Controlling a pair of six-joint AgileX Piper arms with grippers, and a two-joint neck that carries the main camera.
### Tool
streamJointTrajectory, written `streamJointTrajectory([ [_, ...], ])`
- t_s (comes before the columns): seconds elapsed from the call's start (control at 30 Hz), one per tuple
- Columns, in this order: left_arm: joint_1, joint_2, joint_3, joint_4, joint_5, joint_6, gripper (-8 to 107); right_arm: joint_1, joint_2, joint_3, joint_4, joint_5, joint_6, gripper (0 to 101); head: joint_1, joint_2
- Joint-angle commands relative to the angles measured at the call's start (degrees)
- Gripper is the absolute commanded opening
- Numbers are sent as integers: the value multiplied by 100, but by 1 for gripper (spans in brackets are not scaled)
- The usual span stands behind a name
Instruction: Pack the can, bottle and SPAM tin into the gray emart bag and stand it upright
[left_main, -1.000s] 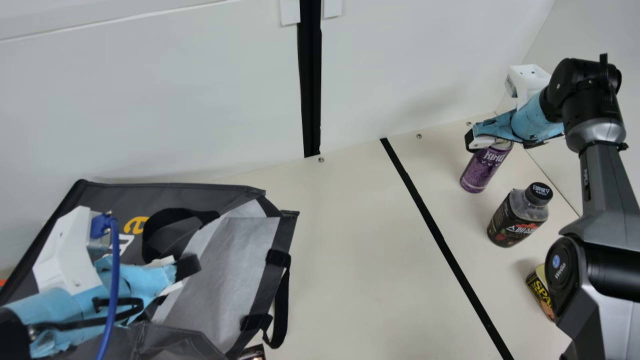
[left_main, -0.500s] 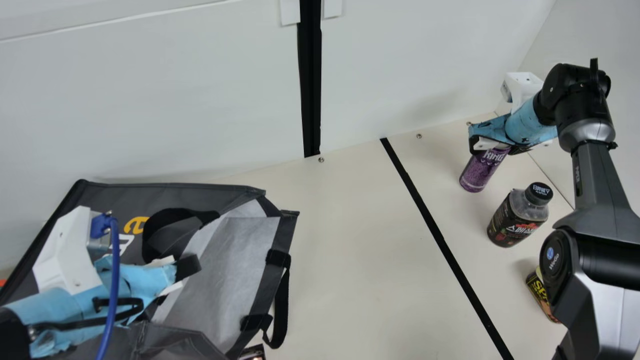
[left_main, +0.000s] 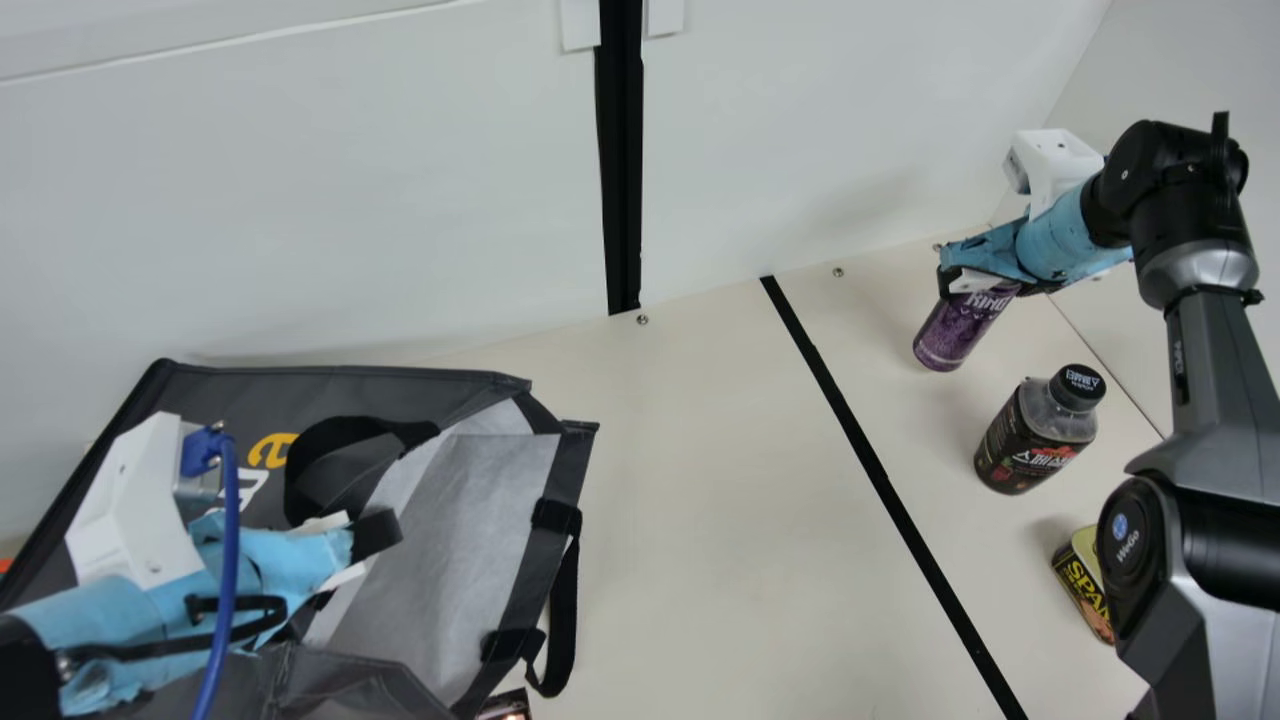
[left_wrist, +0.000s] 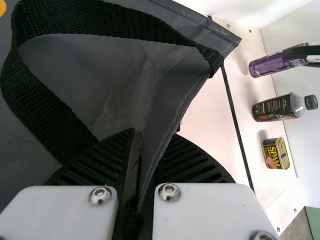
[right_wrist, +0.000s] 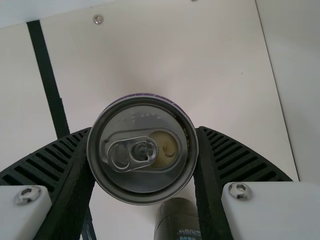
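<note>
The right arm is black and dark gray, with silver parts and a small round blue logo. Each wrist has light blue wrapping and a white housing. A blue cable goes along the left one. The jaws are black, ribbed, with silver screws in white plates.
</note>
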Motion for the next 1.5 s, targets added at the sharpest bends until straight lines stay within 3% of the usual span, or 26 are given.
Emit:
streamJointTrajectory([
  [0.0,0,0,0,0,0,0,-8,4,-112,48,17,-6,-56,0,-130,-14],
  [0.83,0,0,0,0,0,0,-8,340,-2057,1391,38,246,-530,0,-130,-14],
  [1.47,0,0,0,0,0,0,-8,614,-3580,2847,14,252,-1143,0,-130,-14],
])
